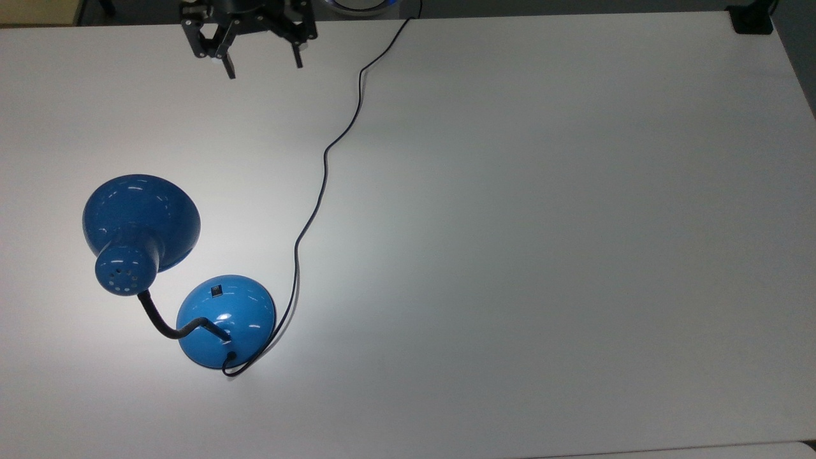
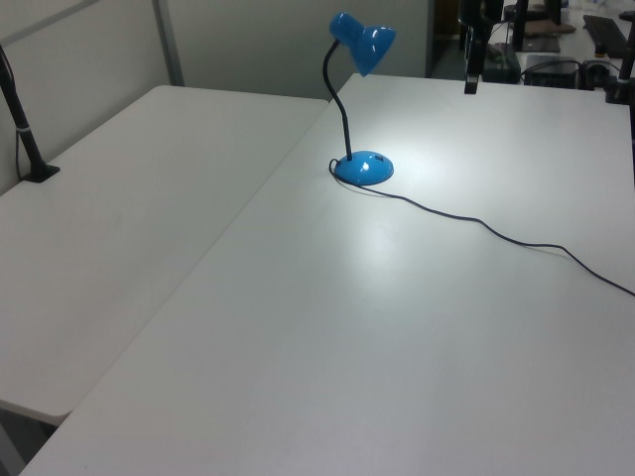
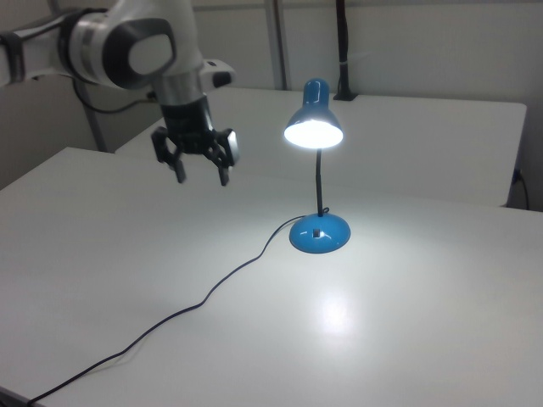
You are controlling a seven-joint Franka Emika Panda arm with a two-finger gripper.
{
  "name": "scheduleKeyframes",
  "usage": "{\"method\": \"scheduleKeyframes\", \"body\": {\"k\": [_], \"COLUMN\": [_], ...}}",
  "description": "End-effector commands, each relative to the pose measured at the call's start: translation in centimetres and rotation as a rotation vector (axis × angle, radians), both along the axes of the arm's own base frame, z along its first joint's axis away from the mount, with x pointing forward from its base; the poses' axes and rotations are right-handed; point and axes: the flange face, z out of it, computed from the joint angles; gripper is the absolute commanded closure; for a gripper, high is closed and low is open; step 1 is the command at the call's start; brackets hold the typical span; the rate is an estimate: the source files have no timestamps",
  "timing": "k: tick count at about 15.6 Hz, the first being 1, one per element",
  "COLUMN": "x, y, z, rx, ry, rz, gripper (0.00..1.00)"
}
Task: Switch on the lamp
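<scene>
The lit blue desk lamp [image 1: 141,220] stands near the white table's [image 1: 542,223] edge at the top view's left, well apart from the empty, spread-fingered gripper [image 1: 262,64] hanging by the far edge.

1. Lamp [image 1: 141,220]: glossy blue enamel-like finish on shade and domed base; sharp white highlights on both. Looks like painted metal, not certain.
2. Lamp's neck [image 1: 167,322]: black, matt, ribbed-looking flexible tube.
3. Switch [image 1: 217,291] on base: small, black, dull, plastic-looking.
4. Cord [image 1: 325,172]: thin, black, smooth sheath, slight sheen.
5. Table [image 1: 542,223]: white, smooth, matt to satin; soft bright patch of light near the lamp base, no grain or texture seen.
6. Gripper [image 3: 202,175]: black, matt, hard-looking parts; fingers spread apart.
7. Arm [image 3: 127,42] in the right view: smooth white shell, semi-gloss, with grey joint sections.
</scene>
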Motion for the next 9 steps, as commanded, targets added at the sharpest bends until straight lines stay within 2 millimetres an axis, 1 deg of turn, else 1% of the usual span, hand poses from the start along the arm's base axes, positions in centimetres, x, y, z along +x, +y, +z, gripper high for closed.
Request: {"method": "scheduleKeyframes", "body": {"k": [1, 3, 6, 9], "x": [-1.1, -1.6, -1.3, -1.1], "y": [4.5, 4.8, 4.8, 4.8], "z": [0.9, 1.7, 1.8, 2.4], "rx": [0.032, 0.037, 0.041, 0.04], "ry": [-0.008, -0.016, -0.028, -0.039], "rz": [-0.136, -0.133, -0.143, -0.144], "gripper": [0.0, 0.0, 0.0, 0.0]}}
